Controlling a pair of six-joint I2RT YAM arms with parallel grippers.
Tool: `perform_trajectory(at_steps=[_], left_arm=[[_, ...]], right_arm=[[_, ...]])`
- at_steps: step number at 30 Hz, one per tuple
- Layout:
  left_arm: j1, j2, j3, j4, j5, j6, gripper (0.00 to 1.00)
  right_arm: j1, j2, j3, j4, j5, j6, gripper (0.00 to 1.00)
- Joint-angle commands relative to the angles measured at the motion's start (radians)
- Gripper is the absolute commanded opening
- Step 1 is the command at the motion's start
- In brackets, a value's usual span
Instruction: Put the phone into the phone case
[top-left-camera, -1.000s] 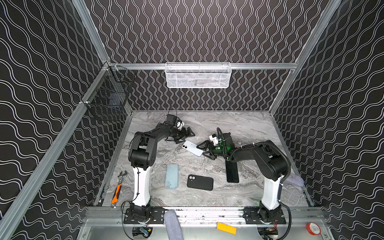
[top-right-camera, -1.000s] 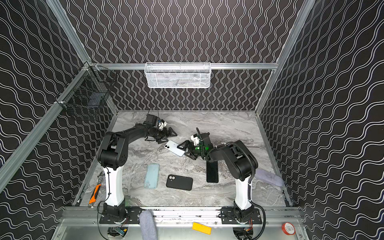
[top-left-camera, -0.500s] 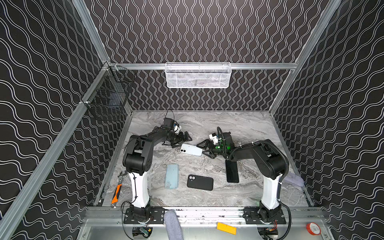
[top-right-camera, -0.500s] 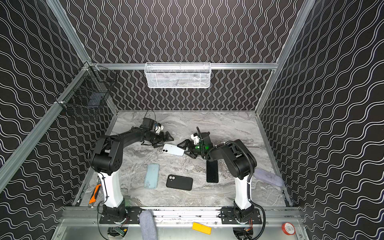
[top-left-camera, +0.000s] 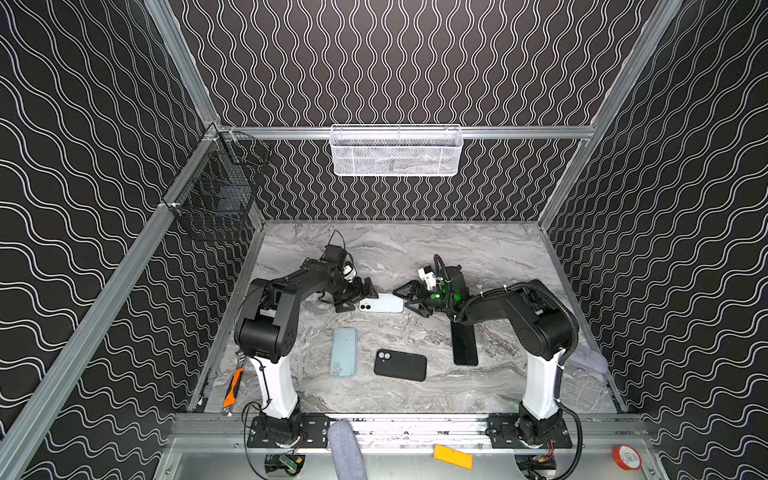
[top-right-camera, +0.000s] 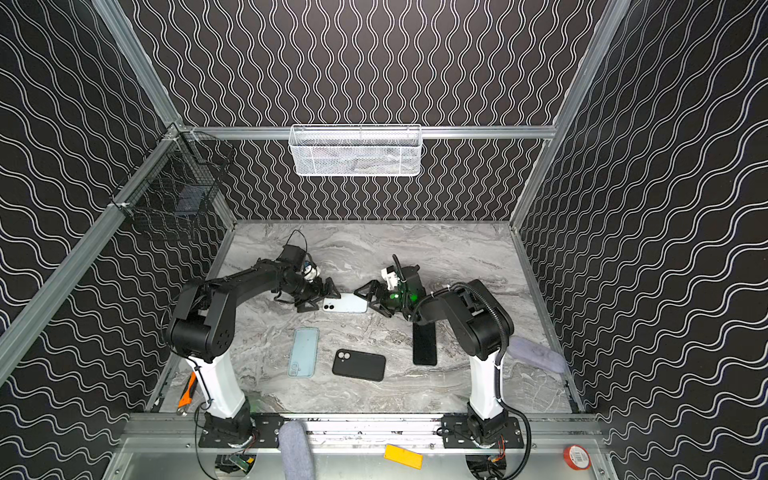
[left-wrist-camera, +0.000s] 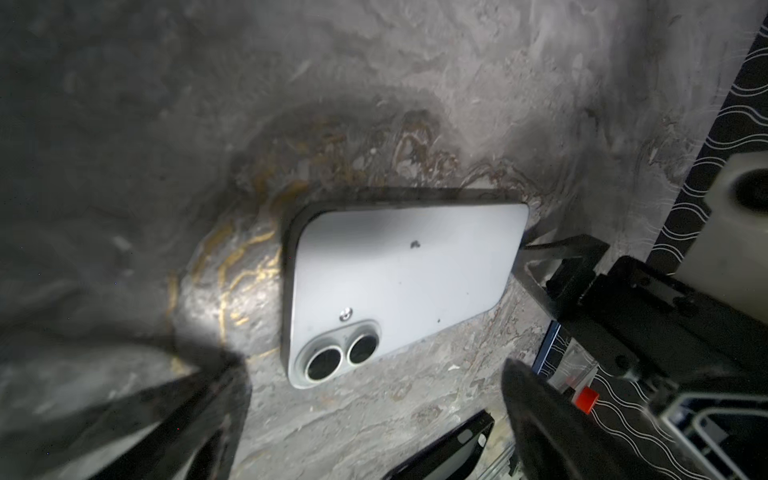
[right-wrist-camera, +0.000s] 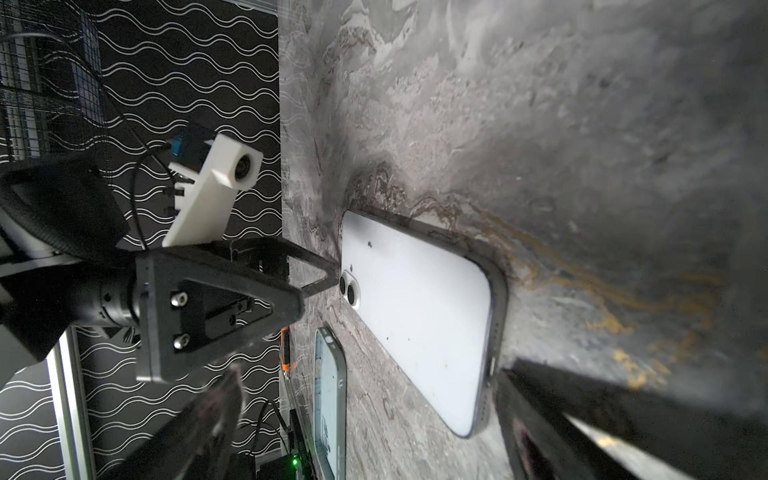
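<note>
Blk wavy-line walls (top-left-camera: 395, 62) w/ alu rails (top-left-camera: 519, 132), grey marble floor (top-left-camera: 415, 399).

The phone (top-left-camera: 381, 303) is pale, nearly white, with a dark rim. It lies flat on the desk (top-left-camera: 490, 386) face down, back and twin camera lenses upward, as the left wrist view (left-wrist-camera: 399, 282) shows. In both top views it lies crosswise near the middle of the desk, lens end to the left (top-right-camera: 345, 303). The light blue phone case (top-left-camera: 344, 352) lies flat nearer the front edge, apart from the phone and lengthwise, with its camera cutout at the near end. It seems to lie open side up, though that is hard to judge.
</note>
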Motion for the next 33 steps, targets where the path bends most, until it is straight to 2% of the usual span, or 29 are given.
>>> perform_trajectory(at_steps=[1,5,10,21,33], left_arm=[[-0.003,0.008,-0.028,0.078,0.021,-0.035,0.99],[-0.009,0.006,-0.035,0.146,0.032,-0.057,0.99],[-0.009,0.029,-0.008,0.141,0.016,-0.033,0.99],[-0.009,0.003,0.030,0.114,-0.093,0.008,0.99],[-0.039,0.048,0.029,0.154,-0.027,-0.006,0.99]], right_arm=[[0.002,0.018,-0.004,-0.230,0.097,-0.021,0.98],[0.005,0.023,0.002,-0.239,0.095,-0.024,0.98],[0.004,0.033,0.014,-0.250,0.095,-0.029,0.98],[0.002,0.024,0.017,-0.281,0.115,-0.046,0.98],[0.002,0.034,0.049,-0.293,0.103,-0.041,0.98]])
